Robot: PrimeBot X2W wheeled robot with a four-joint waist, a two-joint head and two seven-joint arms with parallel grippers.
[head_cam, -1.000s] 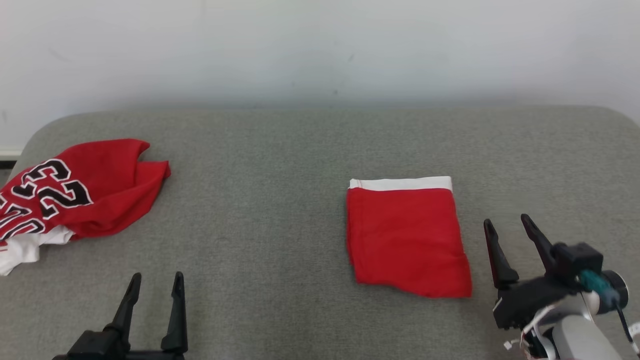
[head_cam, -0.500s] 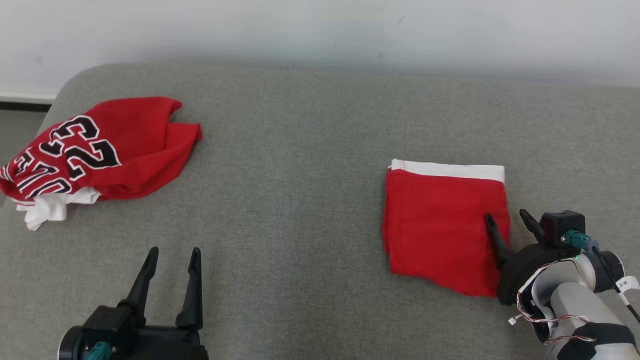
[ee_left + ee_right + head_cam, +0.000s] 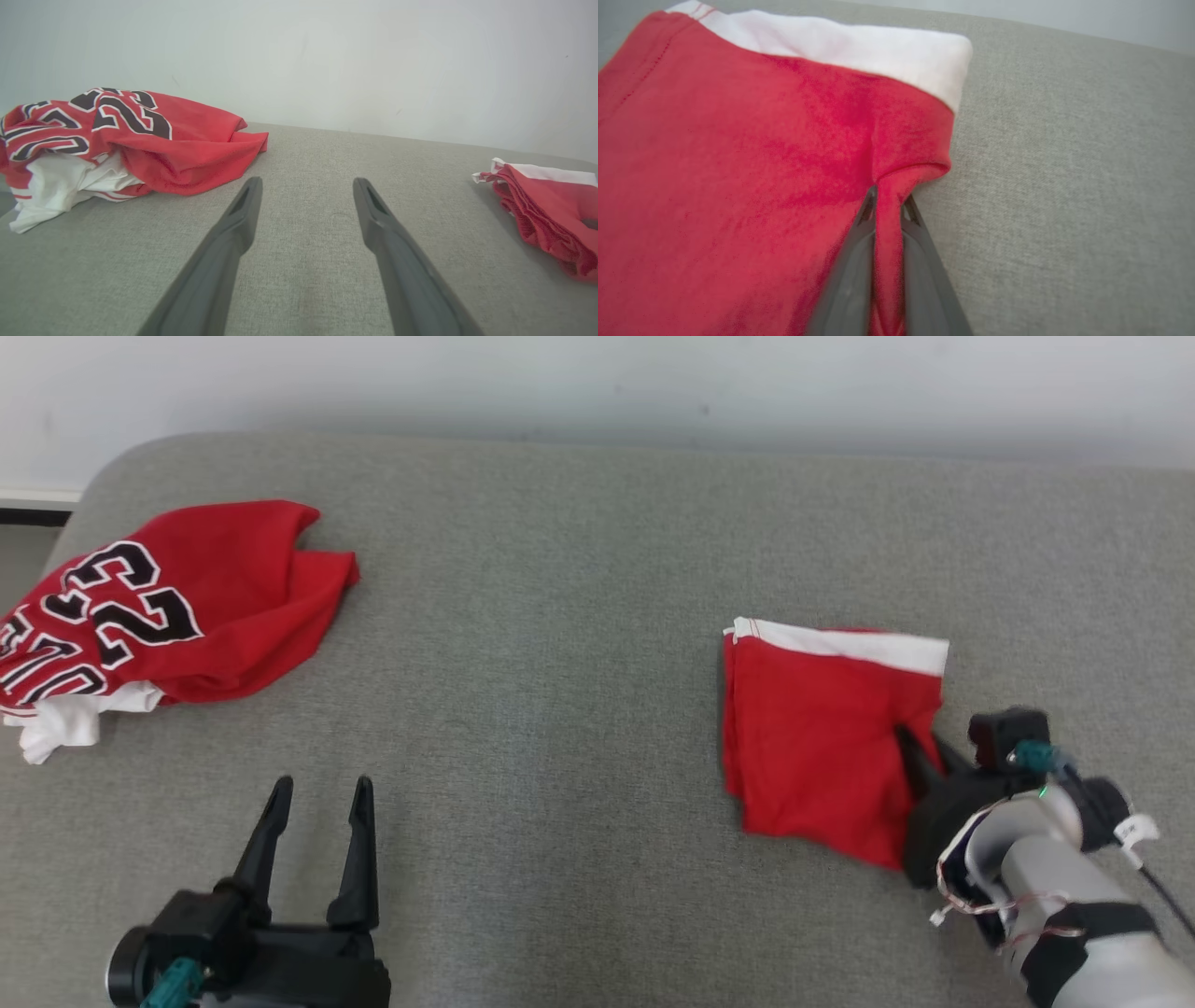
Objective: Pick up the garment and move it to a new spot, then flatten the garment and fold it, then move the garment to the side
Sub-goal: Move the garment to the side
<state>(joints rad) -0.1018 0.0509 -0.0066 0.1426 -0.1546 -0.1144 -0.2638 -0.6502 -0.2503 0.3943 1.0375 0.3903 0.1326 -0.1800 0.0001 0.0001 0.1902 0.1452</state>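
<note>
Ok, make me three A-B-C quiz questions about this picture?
1. Where is the numbered jersey? A) left end of the grey cushion B) on the floor C) far right
2. What colour is the band on the folded garment? A) blue B) white C) black
3. What is the right end effector doing? A) hanging open B) holding the jersey C) pinching the folded garment's edge
Answers: 1 A, it lies by the left edge; 2 B, a white strip tops the red; 3 C, red cloth sits between its fingers.
</note>
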